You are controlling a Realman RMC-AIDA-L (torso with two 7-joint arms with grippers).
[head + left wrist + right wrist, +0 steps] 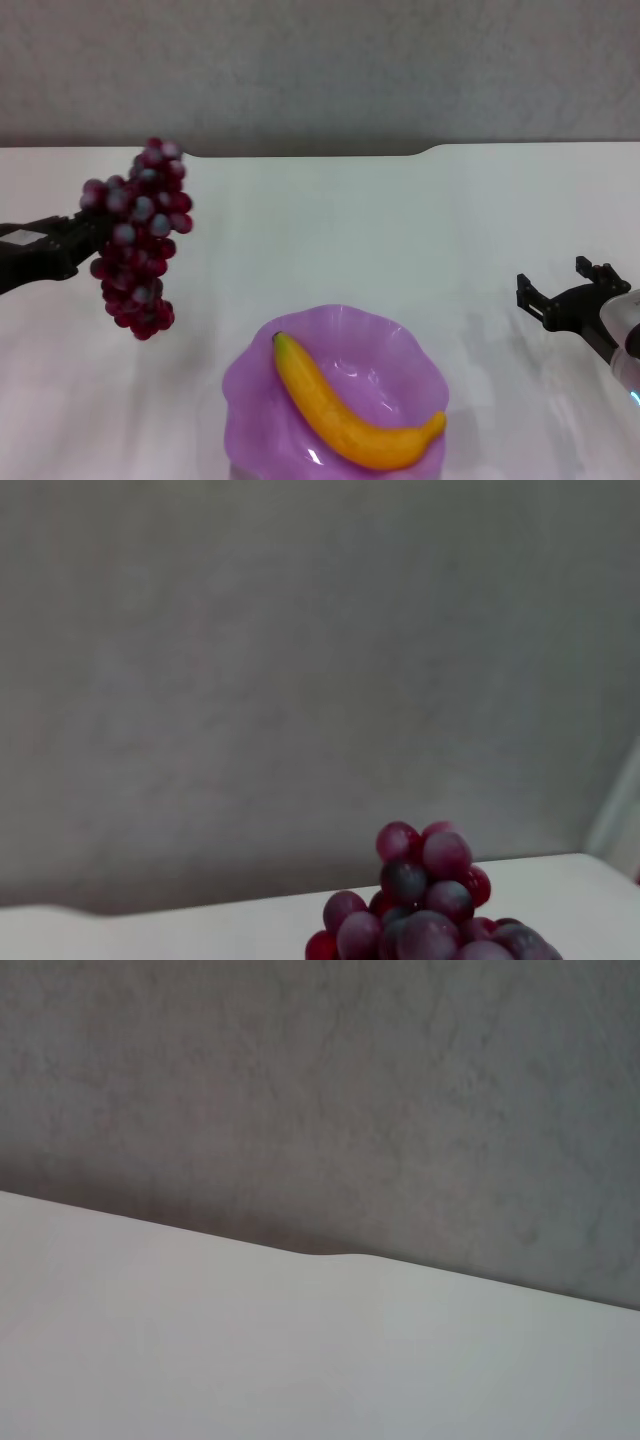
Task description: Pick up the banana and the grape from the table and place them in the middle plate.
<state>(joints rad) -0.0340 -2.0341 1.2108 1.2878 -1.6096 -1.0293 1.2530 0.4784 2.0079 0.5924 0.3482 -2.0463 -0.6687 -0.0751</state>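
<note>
The banana (350, 412) lies in the purple middle plate (260, 385) at the front centre of the white table (400, 220). My left gripper (85, 238) is shut on the grape bunch (140, 235) and holds it in the air, to the left of the plate and farther back. The bunch hangs down from the gripper. The grape bunch's top also shows in the left wrist view (430, 910). My right gripper (560, 287) is open and empty at the right, to the right of the plate. The right wrist view shows only table and wall.
The table's far edge has a notch (310, 153) and meets a grey wall (320, 70). Bare tabletop lies between the plate and both arms.
</note>
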